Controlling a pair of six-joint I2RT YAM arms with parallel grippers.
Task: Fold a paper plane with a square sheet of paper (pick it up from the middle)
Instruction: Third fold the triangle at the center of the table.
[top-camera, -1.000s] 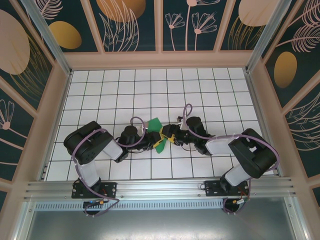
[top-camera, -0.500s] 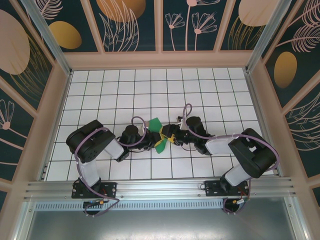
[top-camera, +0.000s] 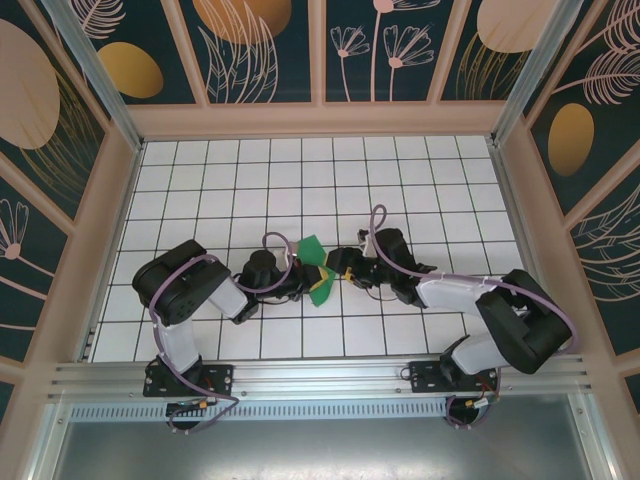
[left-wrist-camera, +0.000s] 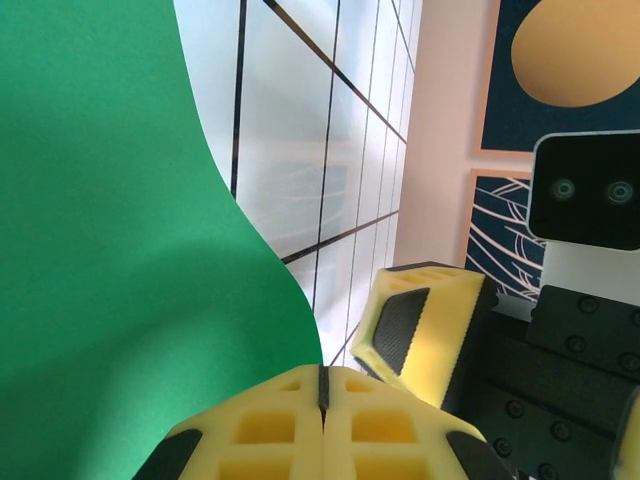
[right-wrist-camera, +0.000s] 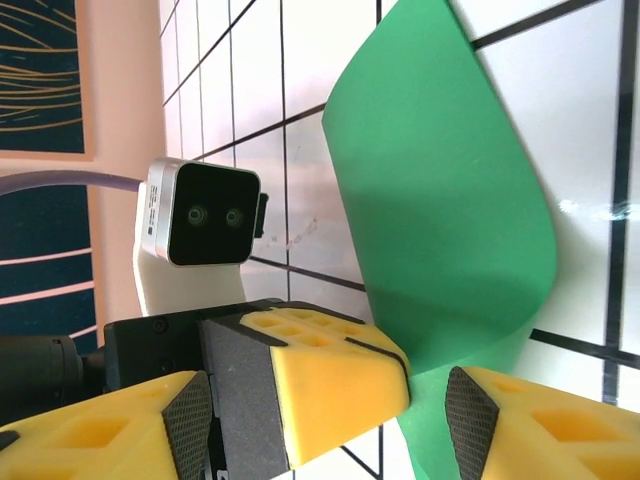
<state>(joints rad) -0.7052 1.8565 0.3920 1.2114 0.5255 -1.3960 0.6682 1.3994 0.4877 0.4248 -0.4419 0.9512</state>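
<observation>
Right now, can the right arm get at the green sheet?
Probably yes: the right gripper is open beside the square sheet of paper, though the left gripper, shut on it, crowds the gap.

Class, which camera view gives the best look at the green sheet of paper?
The right wrist view: the green sheet of paper shows its curved shape and edges. The left wrist view crops the sheet at the frame; the top view shows it small and partly covered.

The place is a robotics lab test cell: a white gridded table (top-camera: 300, 170) is boxed in by pale-framed wall panels (top-camera: 380, 50) printed with gold discs and plant drawings, and two cabled robot arms (top-camera: 185, 300) are bolted to an aluminium rail (top-camera: 320, 375) along its near edge.
</observation>
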